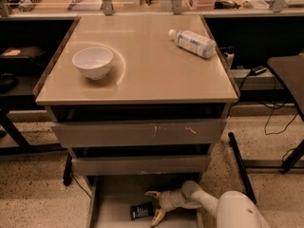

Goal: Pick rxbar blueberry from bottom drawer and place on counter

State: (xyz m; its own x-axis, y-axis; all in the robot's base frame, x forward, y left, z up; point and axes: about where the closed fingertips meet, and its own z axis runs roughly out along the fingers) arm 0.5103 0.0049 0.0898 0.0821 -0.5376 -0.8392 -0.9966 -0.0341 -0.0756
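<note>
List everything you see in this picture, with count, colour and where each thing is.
Shallow grey metal bottom drawer: one, pulled open, lowest in the cabinet.
Snack bar in dark navy-black wrapper: one, flat on that drawer's floor.
Taller grey drawer fronts: two, above it.
Glossy tan counter: one, cabinet top.
White round bowl: one, counter's left side.
Clear plastic bottle with white label: one, lying on counter's back right.
Two-finger gripper: one, beige, partly open, inside the bottom drawer just right of the bar.
White arm: one, bottom right.
</note>
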